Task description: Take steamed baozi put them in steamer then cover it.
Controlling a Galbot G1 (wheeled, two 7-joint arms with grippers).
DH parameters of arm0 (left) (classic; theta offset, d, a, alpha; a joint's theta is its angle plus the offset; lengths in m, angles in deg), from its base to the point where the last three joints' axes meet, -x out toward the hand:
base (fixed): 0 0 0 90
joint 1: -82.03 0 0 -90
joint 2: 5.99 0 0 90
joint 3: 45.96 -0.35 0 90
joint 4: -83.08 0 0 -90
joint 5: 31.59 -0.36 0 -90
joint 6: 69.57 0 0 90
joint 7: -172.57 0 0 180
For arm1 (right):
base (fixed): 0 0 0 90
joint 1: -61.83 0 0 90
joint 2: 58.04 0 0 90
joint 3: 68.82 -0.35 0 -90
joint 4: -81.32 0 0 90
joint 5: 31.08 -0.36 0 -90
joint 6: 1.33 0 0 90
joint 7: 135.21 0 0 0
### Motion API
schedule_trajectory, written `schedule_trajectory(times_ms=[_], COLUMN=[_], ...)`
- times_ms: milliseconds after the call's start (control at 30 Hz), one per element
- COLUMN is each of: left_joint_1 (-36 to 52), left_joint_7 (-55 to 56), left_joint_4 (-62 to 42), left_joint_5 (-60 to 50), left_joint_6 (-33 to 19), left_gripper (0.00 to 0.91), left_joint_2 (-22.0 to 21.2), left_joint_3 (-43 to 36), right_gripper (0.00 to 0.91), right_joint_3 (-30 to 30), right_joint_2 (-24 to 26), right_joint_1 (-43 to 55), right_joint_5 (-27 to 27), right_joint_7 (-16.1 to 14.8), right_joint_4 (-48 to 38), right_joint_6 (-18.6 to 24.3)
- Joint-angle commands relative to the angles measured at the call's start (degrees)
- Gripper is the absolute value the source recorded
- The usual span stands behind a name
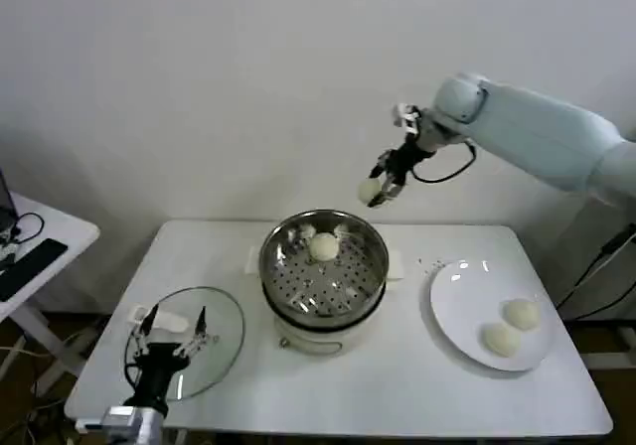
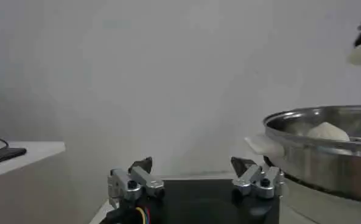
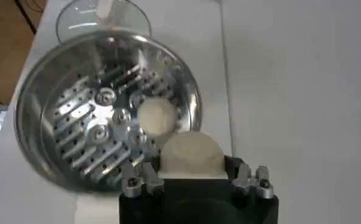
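the counter (image 1: 397,366) is carrying everything, lying well below the right end effector (image 1: 376,189). the steamer (image 1: 323,266) is sitting directly beneath and slightly forward of that end effector, open, perforated tray showing, with one baozi in the steamer (image 1: 324,246) resting toward its far side. the plate (image 1: 467,311) is lying below and off to the end effector's outer side, carrying two plate baozi (image 1: 521,314). the glass lid (image 1: 214,326) is resting flat on the counter, far across from the right end effector and just under the left end effector (image 1: 171,338).

the right end effector is pinching a carried baozi (image 3: 191,153), holding it high over the steamer's back rim. the left end effector is hovering just above the lid with fingers spread, gripping nothing.

risks, as judged: the carried bun is sitting near the rim line rather than over the tray centre, so an early release could be bouncing it off the steel edge onto the counter. dropping from this height could be landing it on the bun below. soft dough may be sticking to the pads.

the buns are looking smooth, cream-white, domed; the carried one is appearing slightly squeezed in the right wrist view.
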State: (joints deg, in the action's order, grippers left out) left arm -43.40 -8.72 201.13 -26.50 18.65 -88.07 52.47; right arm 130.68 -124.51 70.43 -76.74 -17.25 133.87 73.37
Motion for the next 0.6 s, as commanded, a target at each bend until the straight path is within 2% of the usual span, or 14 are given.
schedule_trajectory(times_ms=[33, 600], left_joint_1=[-0.5, -0.2], left_joint_7=[0.0, -0.1], left_joint_4=[0.1, -0.2], left_joint_5=[0.3, 0.6], left_joint_6=[-0.4, -0.2], left_gripper=[0.907, 0.907], left_joint_2=[0.0, -0.2], left_joint_3=[0.6, 0.6], right_gripper=[0.756, 0.756], right_joint_3=[-0.5, -0.6], right_joint_2=[-10.8, -13.2], right_joint_1=[-4.8, -10.4], right_joint_5=[-2.2, 0.5], right_joint_7=[1.8, 2.7], right_joint_4=[-0.2, 0.0], right_joint_6=[-1.1, -1.2])
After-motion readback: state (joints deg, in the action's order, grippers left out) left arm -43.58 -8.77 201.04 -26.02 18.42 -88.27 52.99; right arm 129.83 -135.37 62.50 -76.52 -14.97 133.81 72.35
